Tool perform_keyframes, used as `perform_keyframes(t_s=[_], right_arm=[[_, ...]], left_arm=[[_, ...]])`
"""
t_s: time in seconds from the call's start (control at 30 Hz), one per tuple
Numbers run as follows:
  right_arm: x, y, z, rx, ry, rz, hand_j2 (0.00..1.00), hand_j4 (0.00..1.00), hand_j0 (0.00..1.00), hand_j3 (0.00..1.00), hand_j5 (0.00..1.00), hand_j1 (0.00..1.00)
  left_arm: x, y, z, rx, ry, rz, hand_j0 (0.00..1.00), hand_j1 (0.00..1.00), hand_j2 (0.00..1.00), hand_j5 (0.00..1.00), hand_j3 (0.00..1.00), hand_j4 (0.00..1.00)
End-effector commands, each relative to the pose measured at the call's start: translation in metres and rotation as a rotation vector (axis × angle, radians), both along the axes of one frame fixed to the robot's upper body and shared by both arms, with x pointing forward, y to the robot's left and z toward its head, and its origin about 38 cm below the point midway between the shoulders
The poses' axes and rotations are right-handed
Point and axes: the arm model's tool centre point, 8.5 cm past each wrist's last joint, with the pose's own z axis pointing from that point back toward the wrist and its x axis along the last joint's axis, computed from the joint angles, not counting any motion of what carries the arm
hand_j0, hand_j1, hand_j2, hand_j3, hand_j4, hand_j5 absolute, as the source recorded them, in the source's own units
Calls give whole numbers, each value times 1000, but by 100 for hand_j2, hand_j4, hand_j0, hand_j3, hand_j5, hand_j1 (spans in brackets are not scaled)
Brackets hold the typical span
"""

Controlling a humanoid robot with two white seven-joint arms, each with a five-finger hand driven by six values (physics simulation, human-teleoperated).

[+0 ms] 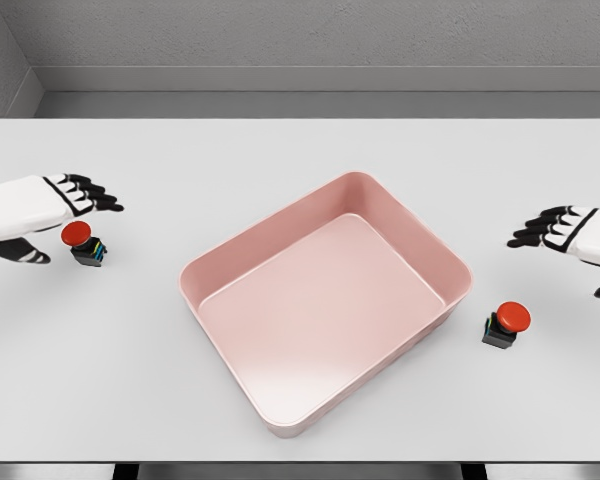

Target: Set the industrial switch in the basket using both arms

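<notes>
Two industrial switches with red mushroom buttons on black bases stand on the white table. One switch (84, 243) is at the left, just below the fingers of my left hand (52, 215), which hovers over it, spread and holding nothing. The other switch (505, 324) stands at the right, in front of my right hand (565, 235), which is open and clearly apart from it. The pink basket (220, 265), a shallow rectangular tray turned at an angle, sits in the middle of the table and holds nothing.
The table (300, 150) ends at a grey wall behind and at a dark front edge near the bottom of the picture. Nothing else stands on it.
</notes>
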Motion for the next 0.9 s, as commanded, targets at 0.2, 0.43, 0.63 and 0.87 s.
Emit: perform_keyframes(t_s=[0.2, 0.43, 0.63, 0.87], right_arm=[[9, 21, -1, -100, 100, 111, 100, 100, 100, 100, 100, 100], [7, 23, -9, -99, 132, 122, 100, 100, 100, 100, 100, 100], [3, 24, -18, -106, 160, 127, 100, 100, 100, 100, 100, 100], [3, 26, -19, -100, 162, 132, 100, 100, 100, 100, 100, 100]], left_arm=[[5, -8, -17, 37, 1, -7, 100, 100, 100, 100, 100, 100], [14, -13, -23, 58, 20, -15, 100, 100, 100, 100, 100, 100], [13, -14, -24, 77, 15, -21, 100, 100, 100, 100, 100, 100], [12, -10, -27, 129, 48, -17, 77, 77, 77, 77, 77, 77]])
